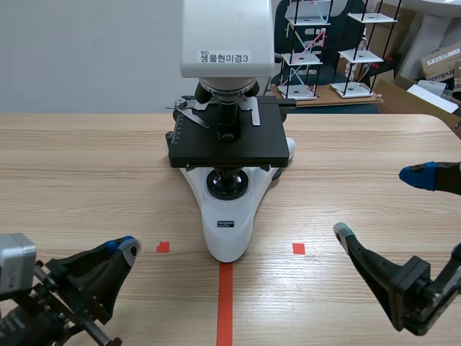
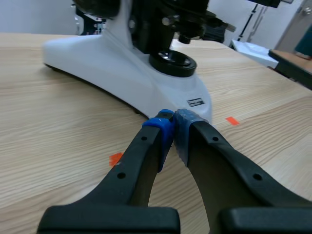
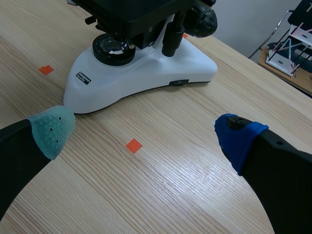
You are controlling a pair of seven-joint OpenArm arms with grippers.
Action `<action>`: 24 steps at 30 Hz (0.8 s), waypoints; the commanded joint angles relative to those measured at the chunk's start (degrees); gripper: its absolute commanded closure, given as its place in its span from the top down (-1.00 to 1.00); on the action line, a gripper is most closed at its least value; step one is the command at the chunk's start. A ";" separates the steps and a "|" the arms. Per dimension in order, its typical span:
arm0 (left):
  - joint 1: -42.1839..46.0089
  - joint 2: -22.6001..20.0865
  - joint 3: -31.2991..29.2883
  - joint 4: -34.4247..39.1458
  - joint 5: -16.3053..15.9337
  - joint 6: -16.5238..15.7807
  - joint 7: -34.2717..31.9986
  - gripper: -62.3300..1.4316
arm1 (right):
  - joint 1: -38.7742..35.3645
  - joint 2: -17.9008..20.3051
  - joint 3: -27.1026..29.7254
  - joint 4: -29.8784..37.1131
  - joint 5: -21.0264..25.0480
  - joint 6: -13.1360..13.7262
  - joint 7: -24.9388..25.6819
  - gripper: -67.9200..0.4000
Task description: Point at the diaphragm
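A white microscope [image 1: 227,216] with a black stage [image 1: 227,140] stands at the table's middle, on the end of the red tape line. Its black round lamp lens [image 1: 229,184] sits on the base under the stage; the diaphragm parts beneath the stage are mostly hidden. My left gripper [image 1: 126,247] is low at the front left, shut with its pads together on nothing. In the left wrist view this gripper [image 2: 173,122] points toward the microscope base [image 2: 122,68], a little short of it. My right gripper [image 1: 379,204] stands open at the front right, nothing between its fingers, and in the right wrist view it [image 3: 144,132] is open near the base [image 3: 146,73].
Two small red tape squares [image 1: 163,246] [image 1: 298,248] flank the microscope's foot. White molecule-model racks [image 1: 310,50] and cardboard boxes [image 1: 439,61] stand behind the table's far edge. Bare wood lies to both sides of the microscope.
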 commanded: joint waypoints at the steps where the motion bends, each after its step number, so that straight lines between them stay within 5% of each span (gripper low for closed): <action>1: -1.42 0.55 1.40 -0.15 -0.33 -0.59 -2.05 -0.85 | 0.04 0.31 0.24 0.90 0.63 -0.42 0.85 0.87; 7: -6.78 2.99 6.23 -6.58 -0.20 -0.22 -7.21 -0.86 | 0.04 0.31 0.24 0.90 0.63 -0.42 0.85 0.87; 14: -11.74 6.25 9.38 -15.02 4.81 3.45 -20.44 -0.86 | 0.04 0.31 0.24 0.90 0.63 -0.42 0.85 0.87; 19: -14.88 8.57 11.54 -19.41 9.77 7.39 -23.32 -0.86 | 0.04 0.31 0.24 0.90 0.63 -0.42 0.85 0.87; 24: -17.38 10.36 13.27 -22.43 10.16 10.32 -24.15 -0.86 | 0.04 0.31 0.24 0.90 0.63 -0.42 0.85 0.87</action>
